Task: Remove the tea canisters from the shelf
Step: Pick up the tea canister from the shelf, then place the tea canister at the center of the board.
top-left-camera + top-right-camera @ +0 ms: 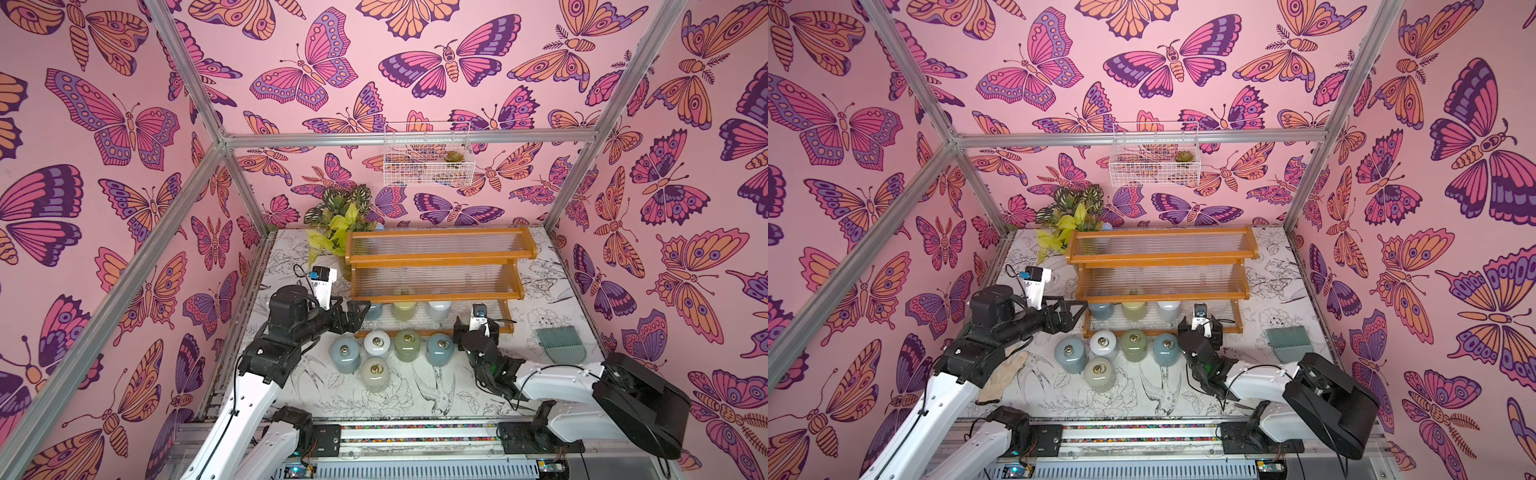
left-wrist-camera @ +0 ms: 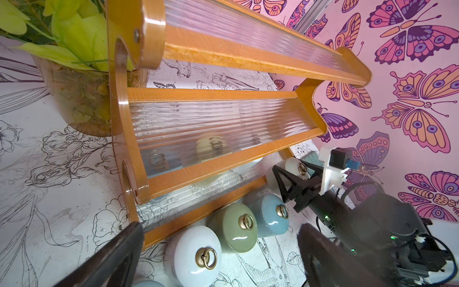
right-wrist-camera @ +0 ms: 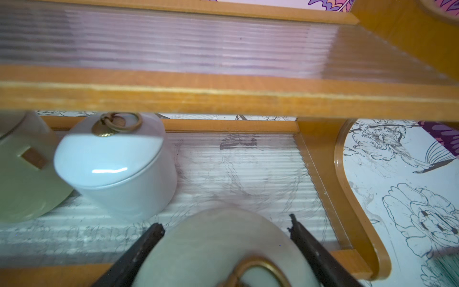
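The shelf (image 1: pixel 440 257) stands at the back of the table, and its two upper tiers are bare. On its lowest tier sit three tea canisters: blue (image 1: pixel 372 311), cream (image 1: pixel 404 309) and white (image 1: pixel 439 309). Several more stand on the table in front, among them a white one (image 1: pixel 377 343), a green one (image 1: pixel 407 344) and a cream one (image 1: pixel 375 374). My right gripper (image 3: pixel 226 226) is shut on a pale canister (image 3: pixel 218 243) at the right end of the lowest tier. That canister is hidden in both top views. My left gripper (image 2: pixel 219 226) hangs open at the shelf's left end, holding nothing.
A potted plant (image 1: pixel 336 220) stands behind the shelf's left end. A white wire basket (image 1: pixel 428 153) hangs on the back wall. A teal brush (image 1: pixel 561 343) lies to the right of the shelf. A pale glove (image 1: pixel 1005 374) lies under my left arm.
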Available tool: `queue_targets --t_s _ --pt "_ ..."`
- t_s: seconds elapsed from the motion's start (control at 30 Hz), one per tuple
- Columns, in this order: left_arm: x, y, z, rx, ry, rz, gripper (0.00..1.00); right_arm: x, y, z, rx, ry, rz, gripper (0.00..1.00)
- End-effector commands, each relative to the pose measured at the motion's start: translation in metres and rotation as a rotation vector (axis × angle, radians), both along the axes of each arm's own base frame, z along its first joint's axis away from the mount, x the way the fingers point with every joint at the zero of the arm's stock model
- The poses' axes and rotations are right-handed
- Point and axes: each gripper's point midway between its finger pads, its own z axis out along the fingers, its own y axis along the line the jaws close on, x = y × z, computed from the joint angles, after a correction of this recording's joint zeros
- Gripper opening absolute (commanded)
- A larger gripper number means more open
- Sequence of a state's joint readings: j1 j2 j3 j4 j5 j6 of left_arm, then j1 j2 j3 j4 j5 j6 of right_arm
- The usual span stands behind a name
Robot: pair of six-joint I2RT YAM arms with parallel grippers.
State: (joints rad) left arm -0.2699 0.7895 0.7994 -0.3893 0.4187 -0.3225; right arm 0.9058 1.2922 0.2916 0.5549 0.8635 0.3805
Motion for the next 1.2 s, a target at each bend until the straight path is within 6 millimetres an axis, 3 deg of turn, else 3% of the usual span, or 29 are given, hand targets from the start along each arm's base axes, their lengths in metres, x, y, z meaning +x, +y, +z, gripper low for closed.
queue_targets --t_s 0.0,0.37,0.8,0.97,1.17 --pt "0.001 -0.002 0.000 0.003 -0.021 -0.011 1.00 -0.010 -0.004 0.010 0.010 -0.037 -0.047 0.55" --pt "0.001 -0.003 -0.002 -0.006 -0.025 -0.014 1.00 -0.035 0.000 -0.006 0.033 0.010 -0.057 0.56" --pt "0.000 -0.004 0.001 -0.018 -0.029 -0.017 1.00 -0.046 0.045 -0.036 0.004 0.051 0.059 0.60" --pt "0.000 -0.004 0.003 -0.020 -0.032 -0.016 1.00 -0.052 0.060 -0.038 0.005 0.054 0.088 0.65" --pt "0.002 -0.004 0.004 -0.019 -0.031 -0.011 1.00 -0.054 0.048 -0.035 0.012 0.049 0.033 0.81"
